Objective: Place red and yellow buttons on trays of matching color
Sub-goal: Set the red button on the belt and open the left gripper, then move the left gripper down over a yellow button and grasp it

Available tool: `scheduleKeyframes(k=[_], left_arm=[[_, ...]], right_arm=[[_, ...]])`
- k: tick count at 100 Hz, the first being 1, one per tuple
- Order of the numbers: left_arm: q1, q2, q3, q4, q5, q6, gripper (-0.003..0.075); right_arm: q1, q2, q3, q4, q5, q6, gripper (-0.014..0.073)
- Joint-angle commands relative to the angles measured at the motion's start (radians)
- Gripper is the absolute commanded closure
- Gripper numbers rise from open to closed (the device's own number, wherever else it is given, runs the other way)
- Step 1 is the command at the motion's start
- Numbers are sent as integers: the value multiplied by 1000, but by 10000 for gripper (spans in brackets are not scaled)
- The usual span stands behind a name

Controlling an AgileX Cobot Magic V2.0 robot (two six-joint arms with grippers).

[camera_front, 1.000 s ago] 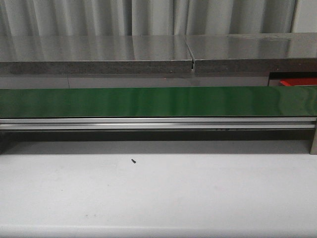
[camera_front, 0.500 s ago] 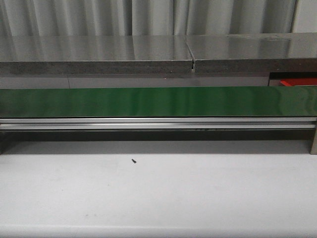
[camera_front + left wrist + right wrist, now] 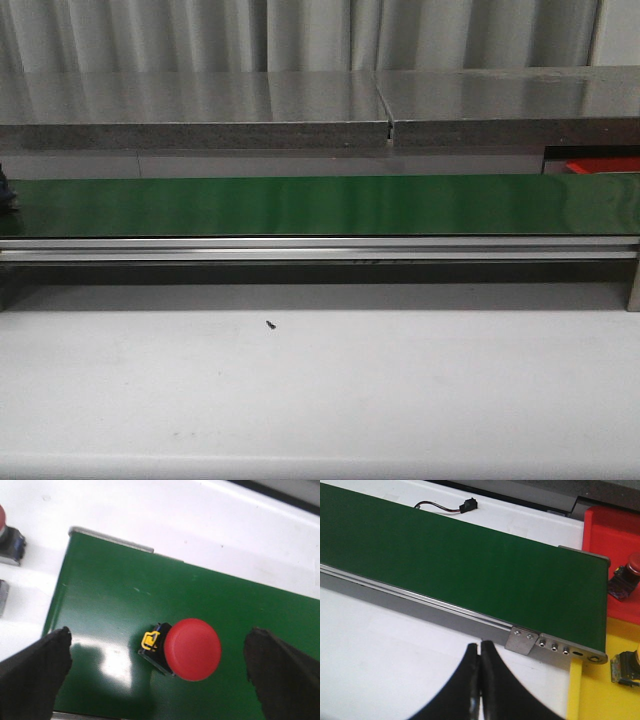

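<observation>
Left pincer [image 3: 157,680] gaping wide, holding nothing — red button [image 3: 192,649] on the green belt [image 3: 240,615], between its fingers. Best lowered squarely, then closed on the body under the cap. Right pincer [image 3: 480,656] pressed closed, empty.

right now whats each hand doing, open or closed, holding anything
Left hand: open, holding nothing, fingers either side of the red button on the green belt.
Right hand: closed, empty, over the white table.

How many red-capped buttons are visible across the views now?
3 red buttons: one on the green belt inside the open left gripper; one, cut off, beside the belt's end; one on the red tray. More may be hidden.
</observation>
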Motion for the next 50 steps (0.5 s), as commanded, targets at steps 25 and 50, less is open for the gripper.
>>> scheduleKeyframes(k=[25,50], left_arm=[[252,-114,-31,37,20,-1,61],[424,-22,-26,98,28,-1,61]], right_arm=[[0,-6,-28,20,-55,-12,692],[0,-6,-28,20,-55,-12,692]])
